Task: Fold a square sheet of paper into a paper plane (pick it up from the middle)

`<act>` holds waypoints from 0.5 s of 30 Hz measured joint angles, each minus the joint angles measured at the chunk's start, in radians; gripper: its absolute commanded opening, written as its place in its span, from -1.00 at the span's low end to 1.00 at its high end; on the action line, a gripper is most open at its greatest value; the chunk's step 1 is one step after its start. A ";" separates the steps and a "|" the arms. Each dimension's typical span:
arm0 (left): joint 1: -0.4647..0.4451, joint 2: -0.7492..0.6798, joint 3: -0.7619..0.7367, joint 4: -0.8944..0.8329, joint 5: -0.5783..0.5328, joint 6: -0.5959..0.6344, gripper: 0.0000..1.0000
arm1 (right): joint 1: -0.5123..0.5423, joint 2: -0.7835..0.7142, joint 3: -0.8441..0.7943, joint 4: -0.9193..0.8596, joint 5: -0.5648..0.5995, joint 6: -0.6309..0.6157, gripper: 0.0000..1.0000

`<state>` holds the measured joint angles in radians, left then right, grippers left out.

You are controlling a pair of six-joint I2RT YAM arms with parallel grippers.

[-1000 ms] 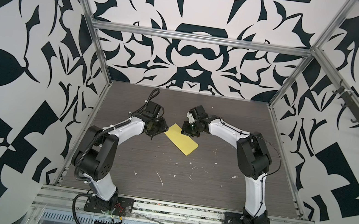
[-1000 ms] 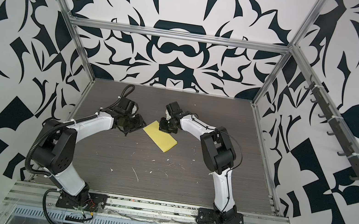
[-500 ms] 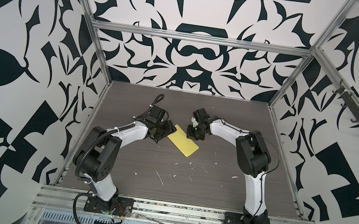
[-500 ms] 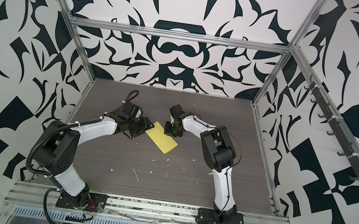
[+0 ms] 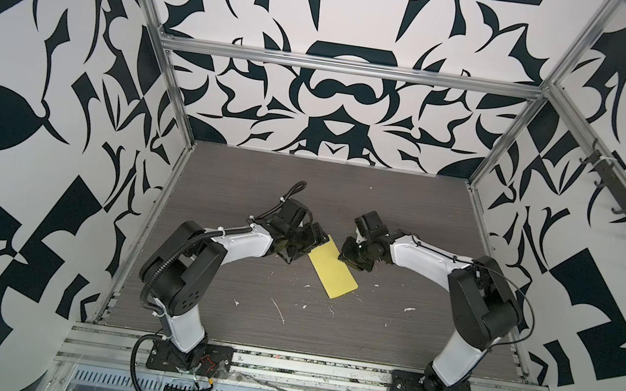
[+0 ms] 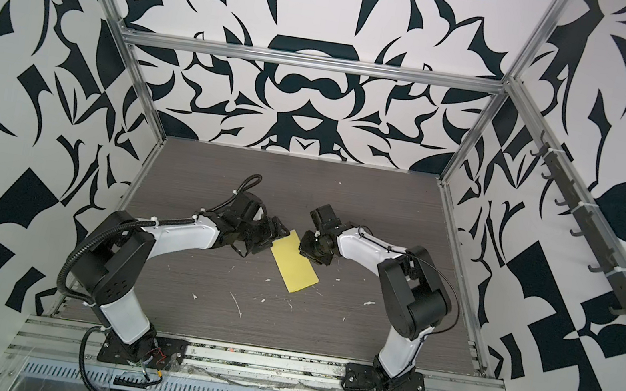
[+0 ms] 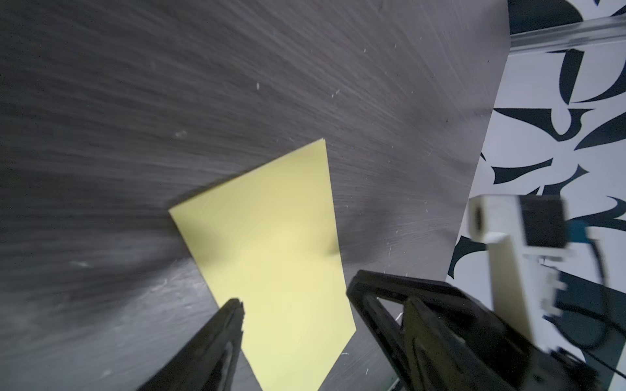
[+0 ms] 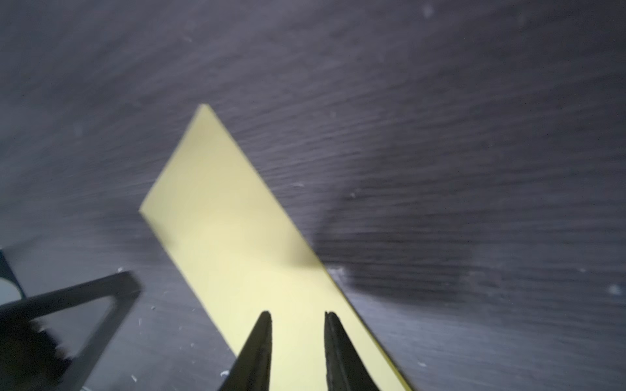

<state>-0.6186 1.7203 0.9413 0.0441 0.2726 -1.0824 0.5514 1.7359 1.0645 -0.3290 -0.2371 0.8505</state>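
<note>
Finding the square sheet of paper [image 5: 334, 269] folded to a narrow yellow rectangle, flat on the dark grey desk [image 5: 365, 339] and set on a slant in both top views. Placing the left tool [image 5: 305, 248] at the sheet's far left end and the right tool [image 5: 348, 257] at its far right edge, both low over the desk.

Reading from the left wrist view: left tool spread wide, 1 fingertip [image 7: 235, 306] just inside 1 long edge of the sheet, the other just outside the opposite edge, gripping nothing.

Reading from the right wrist view, blurred: right tool [image 8: 298, 315] parted by a narrow gap, both tips over the sheet, yellow visible between them, clamped on nothing.

Cannot tell whether any tip touches the paper.

Noting small white flecks [image 5: 279, 311] scattered toward the front of the desk, apart from the sheet.
</note>
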 measured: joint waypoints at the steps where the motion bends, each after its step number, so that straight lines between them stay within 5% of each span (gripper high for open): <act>1: -0.008 0.010 0.000 0.006 0.003 -0.009 0.51 | -0.010 -0.029 -0.010 0.011 -0.010 -0.013 -0.23; 15: -0.024 0.106 0.046 -0.024 0.011 0.024 0.37 | -0.153 -0.223 -0.261 -0.019 -0.174 -0.279 0.03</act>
<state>-0.6426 1.8263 0.9871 0.0196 0.2836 -1.0580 0.3988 1.5127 0.8036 -0.3477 -0.4110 0.5713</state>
